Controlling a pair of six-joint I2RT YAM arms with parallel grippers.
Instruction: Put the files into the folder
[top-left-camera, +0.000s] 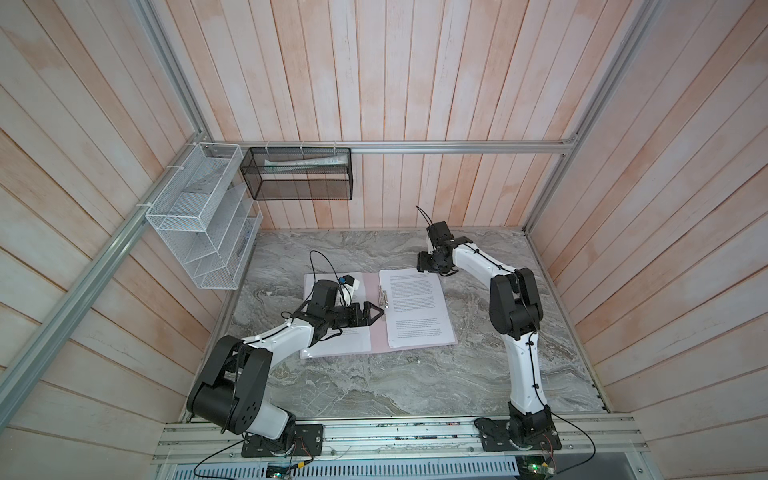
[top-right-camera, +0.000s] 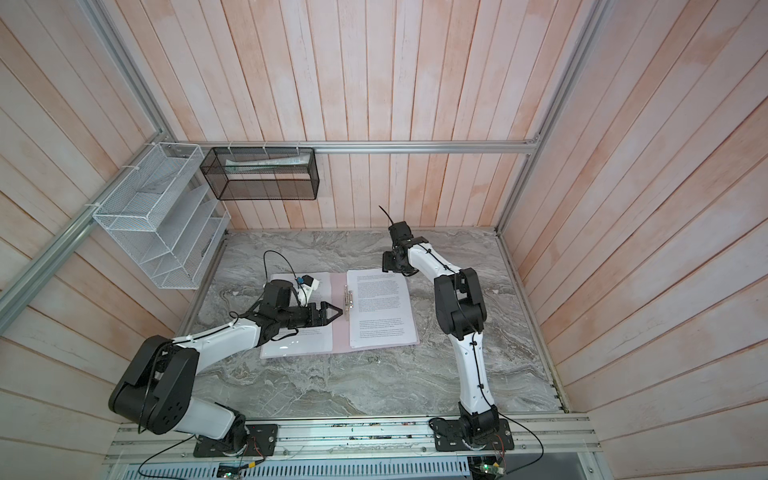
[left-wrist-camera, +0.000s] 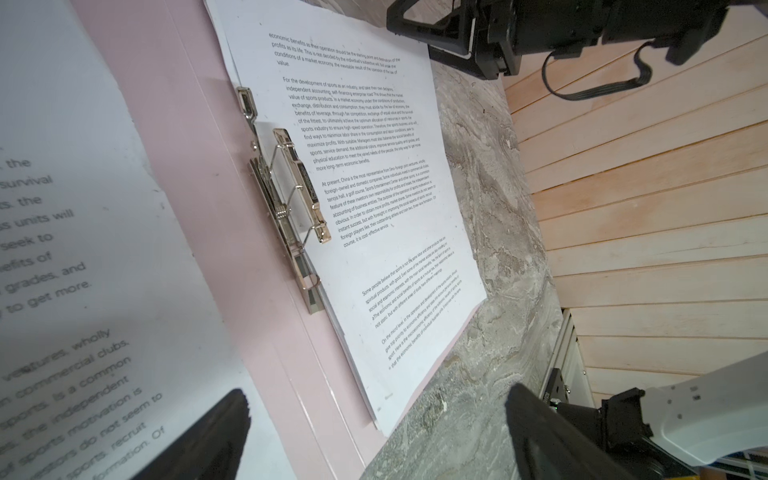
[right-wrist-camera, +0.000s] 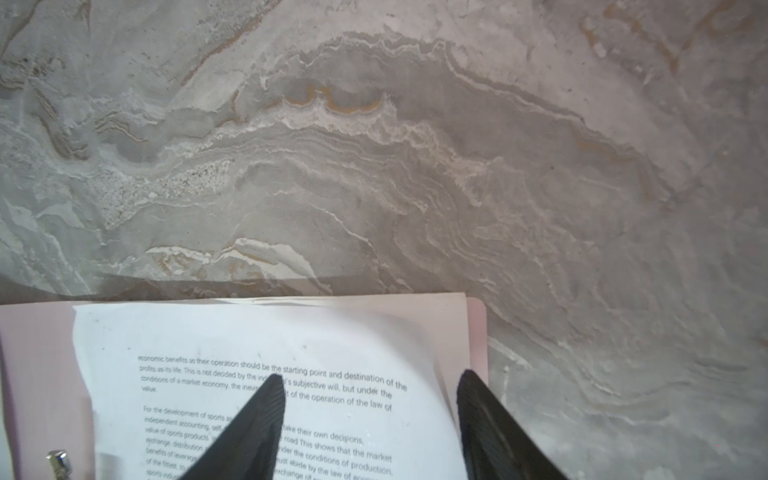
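Observation:
The pale pink folder (top-left-camera: 378, 337) (top-right-camera: 340, 332) lies open and flat on the marble table. A stack of printed files (top-left-camera: 415, 307) (top-right-camera: 380, 307) (left-wrist-camera: 374, 208) rests on its right half, beside the metal clip (top-left-camera: 382, 296) (left-wrist-camera: 291, 195) at the spine. Another printed sheet (top-left-camera: 345, 343) (left-wrist-camera: 62, 249) covers the left half. My left gripper (top-left-camera: 376, 314) (left-wrist-camera: 376, 395) is open, low over the spine by the clip, holding nothing. My right gripper (top-left-camera: 424, 266) (right-wrist-camera: 372, 384) is open over the stack's far right corner, and the top sheet (right-wrist-camera: 291, 332) bulges slightly there.
A white wire rack (top-left-camera: 199, 224) and a black mesh basket (top-left-camera: 299, 174) with rolled papers hang on the back left walls. Wooden walls and aluminium rails close in the table (top-left-camera: 374, 386) on three sides. Both arm bases stand on the front rail.

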